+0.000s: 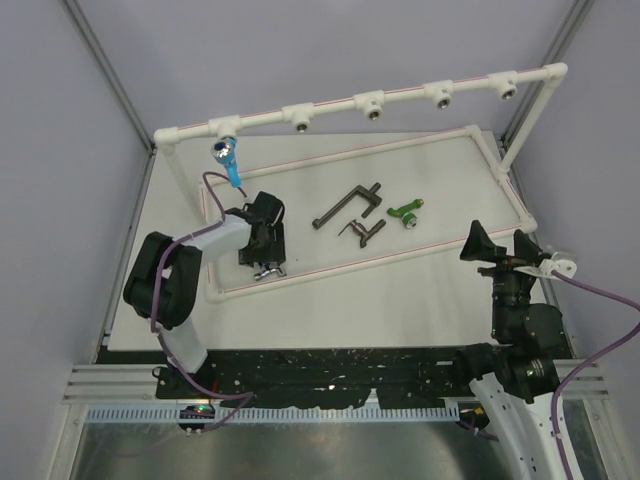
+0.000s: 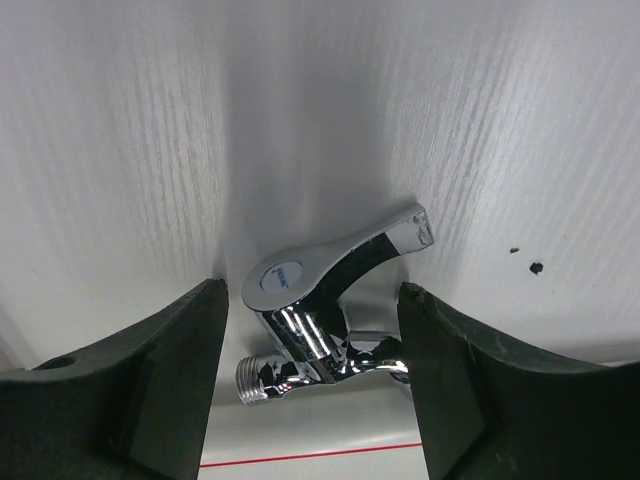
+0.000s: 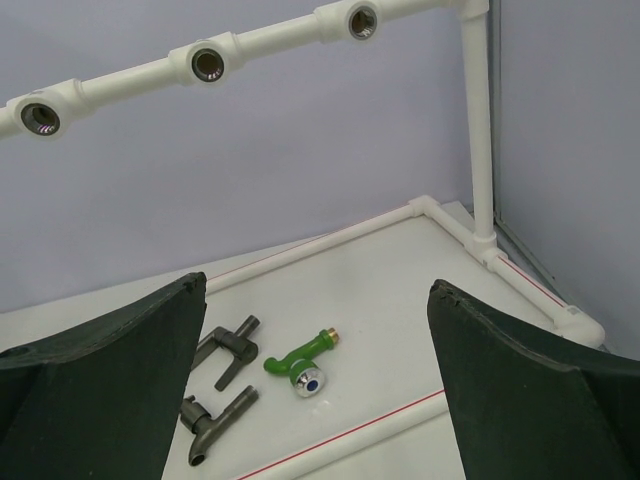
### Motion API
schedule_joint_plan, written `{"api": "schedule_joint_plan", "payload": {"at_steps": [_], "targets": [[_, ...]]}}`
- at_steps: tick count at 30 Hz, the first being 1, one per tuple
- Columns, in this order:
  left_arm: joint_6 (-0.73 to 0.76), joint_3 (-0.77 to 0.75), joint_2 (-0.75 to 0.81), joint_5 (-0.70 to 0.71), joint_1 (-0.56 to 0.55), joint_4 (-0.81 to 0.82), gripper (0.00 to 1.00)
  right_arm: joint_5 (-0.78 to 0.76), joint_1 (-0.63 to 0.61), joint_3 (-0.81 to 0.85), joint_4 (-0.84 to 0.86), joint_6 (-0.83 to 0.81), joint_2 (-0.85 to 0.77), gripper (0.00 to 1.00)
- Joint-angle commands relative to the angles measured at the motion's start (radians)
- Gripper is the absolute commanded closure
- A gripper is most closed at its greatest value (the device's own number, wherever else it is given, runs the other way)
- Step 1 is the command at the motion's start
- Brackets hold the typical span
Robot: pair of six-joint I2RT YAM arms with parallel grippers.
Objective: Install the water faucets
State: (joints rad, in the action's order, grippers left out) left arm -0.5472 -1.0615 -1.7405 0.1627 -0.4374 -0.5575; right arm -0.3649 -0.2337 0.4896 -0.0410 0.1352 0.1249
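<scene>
Shiny chrome faucet w/ flat lever handle point(image 2: 318, 318) lies on its side on white worktop point(image 1: 330, 310), near-left part, just inside the near rail of the flat white pipe rectangle point(image 1: 400, 250) resting on the top. Threaded end points left in left wrist view. Lever has a round blue-print cap.

L gripper point(image 1: 266, 262) is low over it, jaws apart, one dark finger point(image 2: 150, 390) on each side of the faucet body. Right-hand finger sits v. close to the spout; can't tell if it touches.

Same pipe rectangle also holds, toward its middle/right:
- green plastic faucet w/ chrome-and-blue knob point(image 3: 298, 362), lying flat
- 2 dark brown-grey faucets: one long T-shaped point(image 1: 348, 208), one shorter w/ bent spout point(image 1: 362, 232), just beside each other, left of the green one.

Blue faucet point(image 1: 225, 158) sits in the leftmost socket of the raised white pipe rail point(image 1: 400, 95) along the far edge, spout angled down. Other 4 sockets show open round mouths.

R gripper point(image 1: 502, 248) near right edge, raised, jaws wide apart, nothing between them.
</scene>
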Motion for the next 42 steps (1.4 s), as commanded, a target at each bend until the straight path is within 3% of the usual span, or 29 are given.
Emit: {"api": "schedule_joint_plan", "payload": {"at_steps": [1,3,7,11,13,14,15,25,32,34,35,38,42], "targets": [[-0.011,-0.06,-0.045,-0.005,0.0,-0.004,0.29,0.03,-0.004,0.015,0.032,0.012,0.025,0.05],[-0.008,-0.061,-0.047,-0.012,0.0,0.001,0.34,0.053,-0.004,0.02,0.032,0.011,0.036,0.05],[-0.002,-0.043,-0.024,-0.026,0.0,0.022,0.56,0.09,-0.009,0.027,0.032,0.003,0.059,0.04],[-0.002,-0.006,0.03,-0.049,0.0,0.051,0.71,0.112,-0.016,0.041,0.021,-0.014,0.074,0.05],[-0.013,0.021,0.062,-0.06,0.0,0.07,0.85,0.118,-0.021,0.05,0.01,-0.02,0.087,0.05],[-0.023,0.034,0.081,-0.064,0.002,0.08,0.98,0.127,-0.023,0.059,0.006,-0.023,0.096,0.05],[-0.033,0.047,0.094,-0.069,0.003,0.088,1.0,0.141,-0.024,0.067,-0.006,-0.029,0.102,0.05],[-0.143,0.291,0.349,-0.187,0.115,0.272,1.0,0.527,-0.026,0.221,-0.138,-0.036,0.361,0.04],[-0.161,0.419,0.611,-0.196,0.121,0.344,1.0,0.783,-0.052,0.267,-0.077,-0.023,0.571,0.05],[-0.172,0.449,0.683,-0.195,0.12,0.358,1.0,0.768,-0.094,0.274,-0.065,-0.019,0.622,0.05],[-0.184,0.486,0.776,-0.174,0.108,0.372,1.0,0.671,-0.228,0.288,-0.053,-0.022,0.698,0.05],[-0.178,0.512,0.893,-0.095,0.056,0.373,1.0,0.61,-0.399,0.309,0.007,0.05,0.816,0.05],[-0.177,0.541,1.021,0.0,-0.033,0.37,1.0,0.577,-0.539,0.355,0.134,0.173,0.974,0.01]]}}
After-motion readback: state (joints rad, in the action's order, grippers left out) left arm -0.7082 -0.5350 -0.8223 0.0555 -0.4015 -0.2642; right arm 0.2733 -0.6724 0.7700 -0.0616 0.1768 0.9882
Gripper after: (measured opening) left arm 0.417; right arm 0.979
